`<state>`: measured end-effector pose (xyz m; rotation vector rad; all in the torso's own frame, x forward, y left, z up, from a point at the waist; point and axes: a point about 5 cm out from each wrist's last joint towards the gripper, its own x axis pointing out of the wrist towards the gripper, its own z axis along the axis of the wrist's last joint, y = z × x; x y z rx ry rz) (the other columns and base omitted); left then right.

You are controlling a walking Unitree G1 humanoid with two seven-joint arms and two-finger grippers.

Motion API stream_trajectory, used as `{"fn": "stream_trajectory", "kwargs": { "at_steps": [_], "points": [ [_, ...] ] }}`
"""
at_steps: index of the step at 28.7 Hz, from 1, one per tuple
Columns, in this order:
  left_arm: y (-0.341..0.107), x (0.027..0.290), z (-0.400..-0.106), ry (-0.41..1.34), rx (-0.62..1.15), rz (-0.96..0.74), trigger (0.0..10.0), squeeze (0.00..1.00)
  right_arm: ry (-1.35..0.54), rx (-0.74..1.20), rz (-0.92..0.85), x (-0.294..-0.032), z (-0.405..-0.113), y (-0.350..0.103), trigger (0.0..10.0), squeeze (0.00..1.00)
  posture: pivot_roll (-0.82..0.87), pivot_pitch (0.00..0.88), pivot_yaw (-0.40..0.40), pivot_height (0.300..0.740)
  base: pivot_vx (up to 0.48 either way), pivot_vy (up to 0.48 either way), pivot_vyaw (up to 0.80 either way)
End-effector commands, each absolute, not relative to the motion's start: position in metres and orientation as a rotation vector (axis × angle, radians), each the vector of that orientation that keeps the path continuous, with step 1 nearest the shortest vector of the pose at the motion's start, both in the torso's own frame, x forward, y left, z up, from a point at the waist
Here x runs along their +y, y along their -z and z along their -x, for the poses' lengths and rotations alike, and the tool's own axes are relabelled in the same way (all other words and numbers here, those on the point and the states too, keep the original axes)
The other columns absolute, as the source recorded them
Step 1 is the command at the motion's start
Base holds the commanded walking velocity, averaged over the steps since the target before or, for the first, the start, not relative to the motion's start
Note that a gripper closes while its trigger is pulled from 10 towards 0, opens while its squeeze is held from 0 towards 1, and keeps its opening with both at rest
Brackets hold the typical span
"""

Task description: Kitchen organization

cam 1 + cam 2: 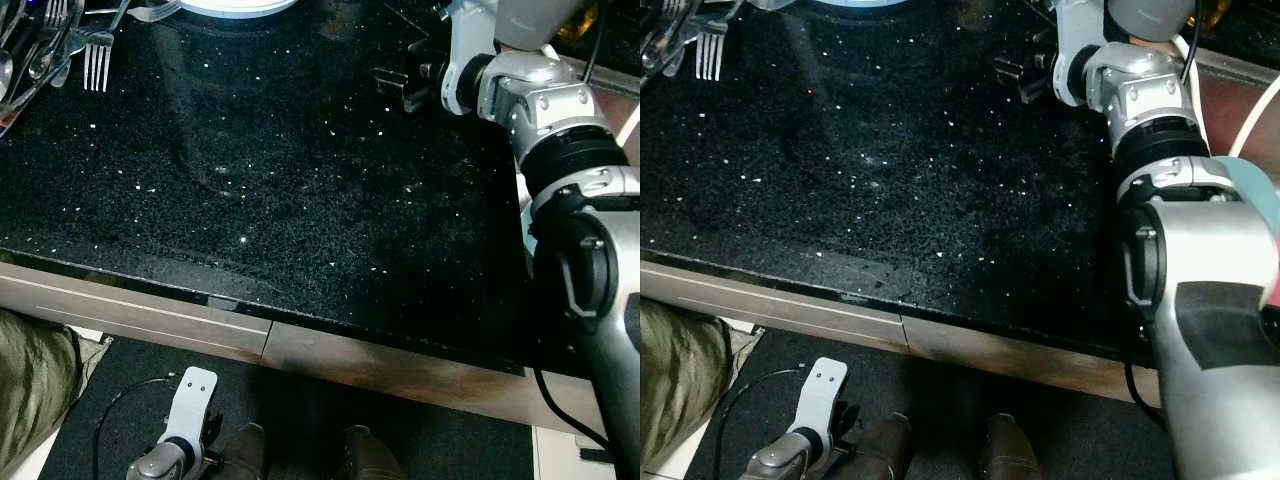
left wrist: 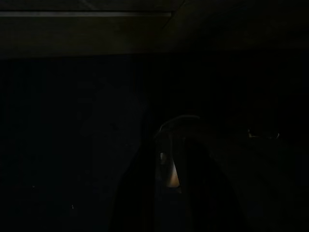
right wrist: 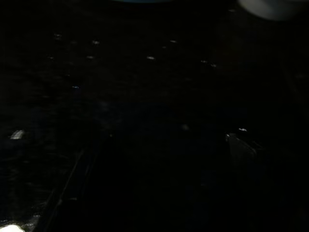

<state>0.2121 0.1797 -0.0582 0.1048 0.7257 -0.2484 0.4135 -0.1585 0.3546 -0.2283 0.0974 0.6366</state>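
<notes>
Black speckled counter [image 1: 300,180]. Forks [image 1: 95,55] far left corner, beside white plate [image 1: 235,8]. Right gripper [image 1: 395,88] low over counter's far right; fingers' state unclear. Left gripper [image 1: 185,420] hangs below counter edge; state unclear.

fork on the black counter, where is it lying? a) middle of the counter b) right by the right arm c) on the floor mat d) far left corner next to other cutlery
d: the fork lies at the far left of the counter, beside a pile of cutlery, well away from the right gripper.
</notes>
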Motion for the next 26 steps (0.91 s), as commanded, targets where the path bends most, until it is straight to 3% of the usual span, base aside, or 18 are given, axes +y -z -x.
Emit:
{"fn": "stream_trajectory", "kwargs": {
  "at_steps": [1,9,14,18,23,26],
  "points": [
    [0.088,0.178,-0.167,0.238,0.957,-0.1,10.0,0.0,-0.661,0.092,0.147,-0.16,-0.415,-0.343,10.0,0.0,0.16,0.382,-0.164,0.74,0.0,0.0,0.0],
    [0.083,0.18,-0.177,0.221,0.916,-0.11,10.0,0.0,-0.605,-0.353,-0.309,-0.173,-0.41,-0.39,10.0,0.0,0.16,0.335,-0.134,0.74,0.0,0.0,0.0],
    [0.081,0.181,-0.181,0.219,0.903,-0.119,10.0,0.0,-0.584,-0.464,-0.386,-0.177,-0.408,-0.393,10.0,0.0,0.17,0.312,-0.117,0.74,0.0,0.0,0.0],
    [0.079,0.185,-0.185,0.221,0.898,-0.146,10.0,0.0,-0.686,-0.603,-0.552,-0.182,-0.402,-0.392,10.0,0.0,0.16,0.277,-0.096,0.74,0.0,0.0,0.0],
    [0.078,0.189,-0.188,0.217,0.9,-0.16,10.0,0.0,-0.739,-0.668,-0.544,-0.175,-0.397,-0.389,10.0,0.0,0.15,0.254,-0.085,0.74,0.0,0.0,0.48],
    [0.076,0.194,-0.191,0.202,0.899,-0.168,10.0,0.0,-0.813,-0.64,-0.429,-0.142,-0.386,-0.361,10.0,0.0,0.15,0.227,-0.074,0.74,0.0,0.0,0.79]
  ]
}}
